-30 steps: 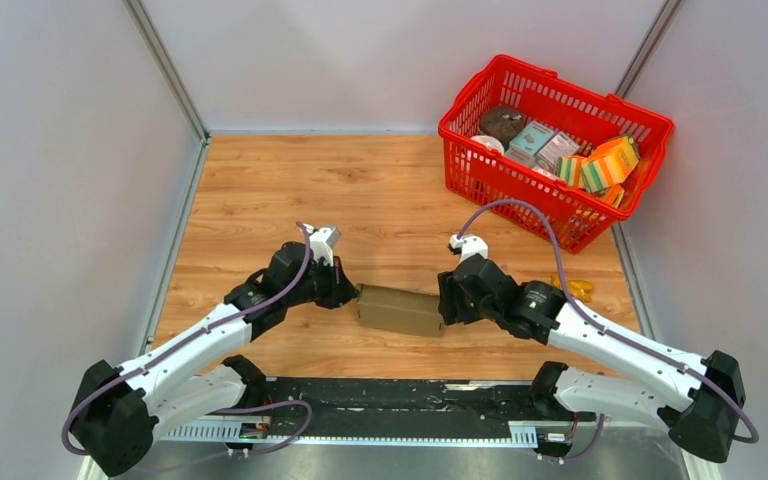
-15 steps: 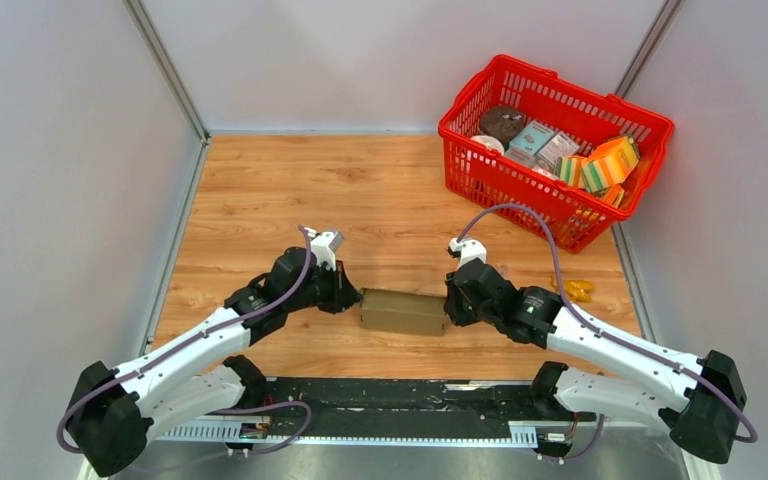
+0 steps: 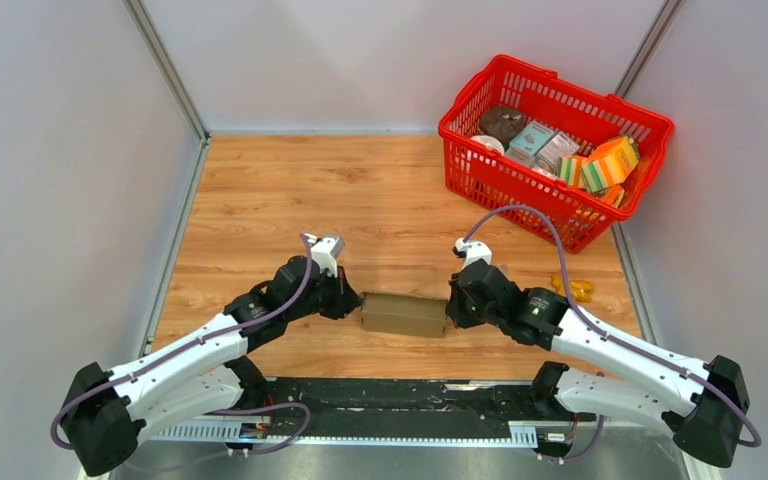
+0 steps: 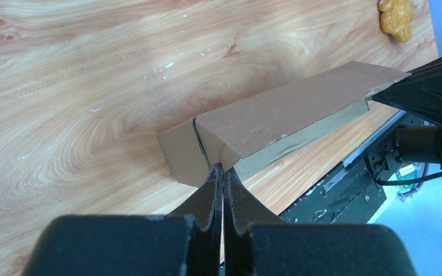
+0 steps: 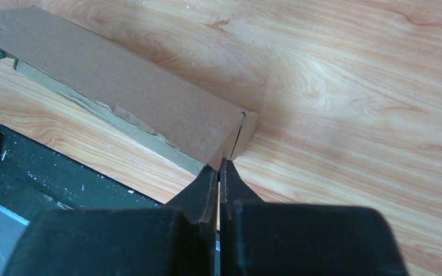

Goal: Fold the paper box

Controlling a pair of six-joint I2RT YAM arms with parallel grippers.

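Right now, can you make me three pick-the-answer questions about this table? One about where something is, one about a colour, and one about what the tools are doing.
1. Where is the paper box?
A. between the two tools
B. inside the basket
C. at the far left corner

2. What colour is the basket?
A. blue
B. red
C. green

3. How do the jaws of the left tool and the right tool stand?
A. both wide open
B. one open, one shut
C. both shut

Answers:
1 A, a tool tip sits at each end of the box.
2 B, its mesh walls are red.
3 C, each wrist view shows no gap between them.
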